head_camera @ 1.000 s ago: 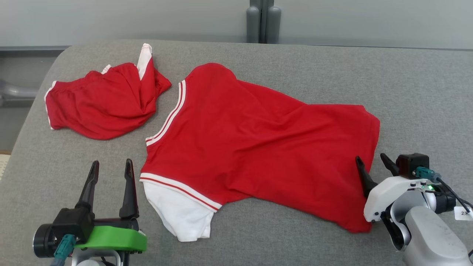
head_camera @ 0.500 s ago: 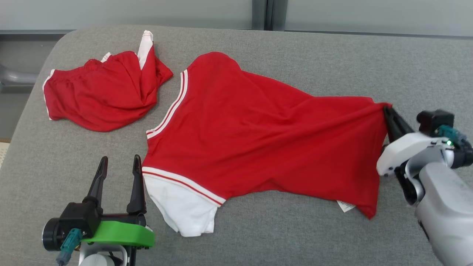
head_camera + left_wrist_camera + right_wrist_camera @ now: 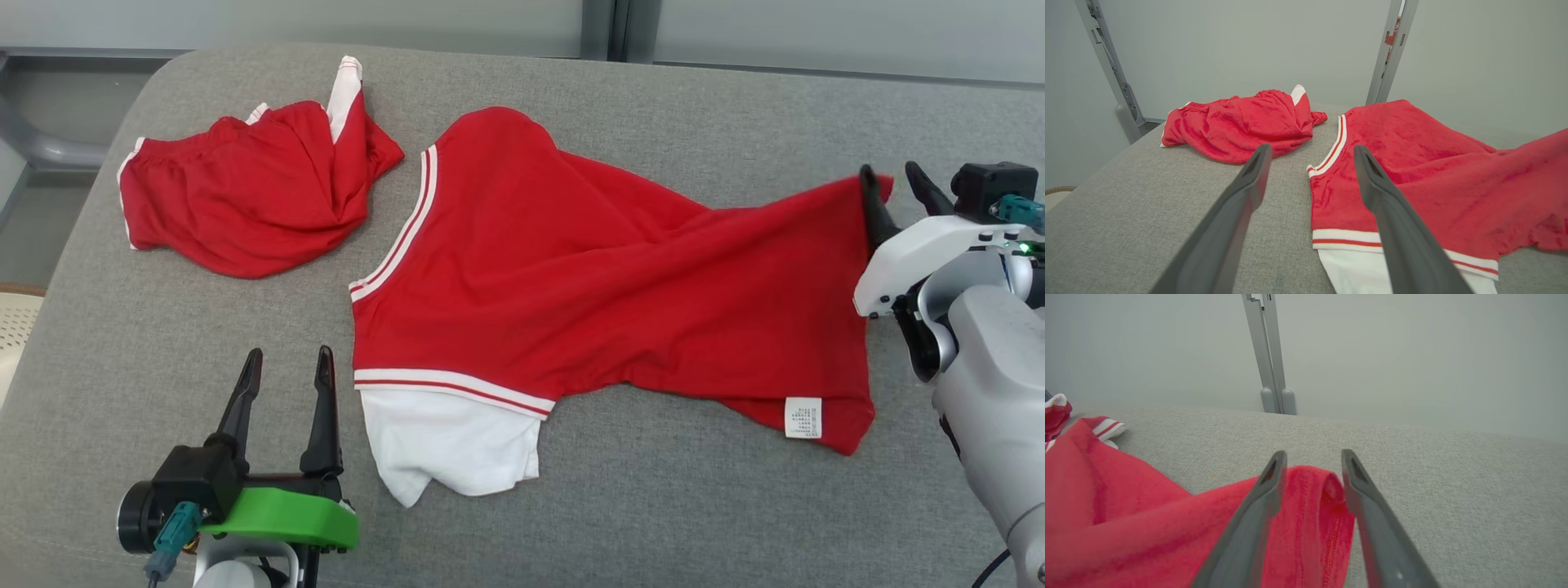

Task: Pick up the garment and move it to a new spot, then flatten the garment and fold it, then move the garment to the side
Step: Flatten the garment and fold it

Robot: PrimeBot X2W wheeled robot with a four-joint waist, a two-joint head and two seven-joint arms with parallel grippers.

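Note:
The garment (image 3: 588,302) is a red shirt with white-striped trim and a white sleeve, spread across the grey cushioned surface (image 3: 653,523). My right gripper (image 3: 889,171) is at the shirt's far right hem corner. Its fingers stand apart, and the wrist view shows the red hem (image 3: 1314,506) bunched loosely between those fingers (image 3: 1313,454). Left of the white sleeve, my left gripper (image 3: 288,355) hovers open above bare cushion with nothing in it. The left wrist view shows the left gripper (image 3: 1311,149) pointing at the shirt's striped edge (image 3: 1433,171).
A second red piece (image 3: 245,204) with white trim lies crumpled at the far left, also seen as a red heap (image 3: 1241,122). A grey post (image 3: 608,28) stands behind the cushion's far edge. The cushion's left edge drops to the floor.
My right gripper shut on the hem corner and pulled it away to the right, stretching the shirt and turning up a white label. Its fingers have now parted. The head camera shifted.

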